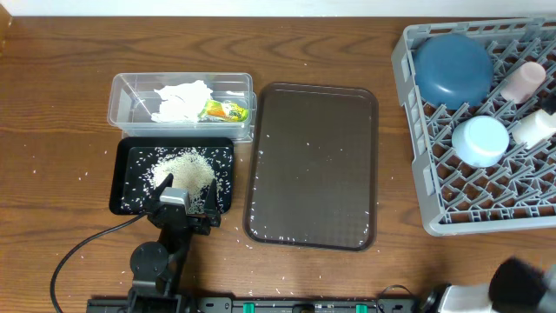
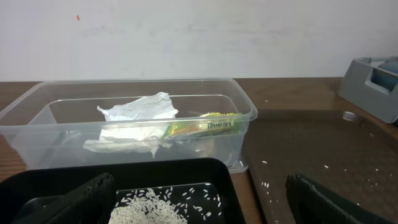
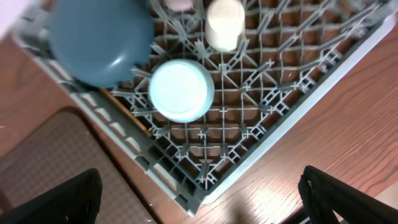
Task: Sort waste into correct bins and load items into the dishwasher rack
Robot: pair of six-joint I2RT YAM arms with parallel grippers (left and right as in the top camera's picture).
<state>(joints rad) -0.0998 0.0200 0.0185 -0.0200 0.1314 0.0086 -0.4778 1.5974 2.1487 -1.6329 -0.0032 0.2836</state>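
**Overhead view; 12 o'clock is the far table edge.** At 7 o'clock, nearest the base, the left gripper [image 1: 186, 207] hovers over the near rim of the black tray-bin [image 1: 129, 149], its fingers spread wide and holding nothing. At 5 o'clock the right gripper [image 3: 199, 186], shown by its wrist camera, is likewise spread wide and empty above the near corner of the dishwasher rack [image 1: 415, 165].

The tray-bin, at 8 o'clock, carries one heap of rice grains [image 1: 182, 169] with scatter around it. At centre lies one dark-brown serving tray [image 1: 313, 104], dotted with stray grains too many to count; more lie on the table. At 10 o'clock, just beyond the tray-bin, the clear tub [image 1: 122, 83] holds one clump of crumpled tissue [image 1: 181, 100] and, at its 3 o'clock, one snack wrapper [image 1: 226, 110].

At 2 to 3 o'clock the rack holds four items:
- one inverted light-blue bowl [image 1: 480, 141];
- one white cup [image 1: 534, 128];
- one inverted dark-blue bowl [image 1: 452, 68];
- one pink cup [image 1: 524, 80].

Chopsticks cannot be made out with certainty.

**Handling, as judged.**
- The stray grains are light, tiny and loose, so they are poorly suited to pinching. They are probably best moved by gripping the stiff tray at its rim and tipping it.
- The tissue is soft and compressible, and the wrapper is thin and slick.
- The bowls and cups look rigid and smooth, and are best taken by the rim.
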